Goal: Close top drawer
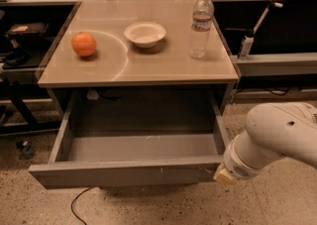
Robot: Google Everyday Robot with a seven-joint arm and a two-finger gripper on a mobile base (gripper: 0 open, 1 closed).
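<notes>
The top drawer (124, 173) is a wide, shallow grey drawer under the table top. It stands pulled far out and its inside is bare. Its flat front faces me, with small white scuffs right of centre. My white arm (277, 137) comes in from the right. My gripper (224, 174) is at its lower left tip, right at the right end of the drawer front, and it looks to be touching that end. Most of the gripper is hidden behind the arm's wrist.
On the table top (148, 68) are an orange (83, 44) at the left, a white bowl (144, 34) in the middle and a clear water bottle (201, 25) at the right. Dark shelving stands on both sides. A cable (74, 206) lies on the speckled floor below the drawer.
</notes>
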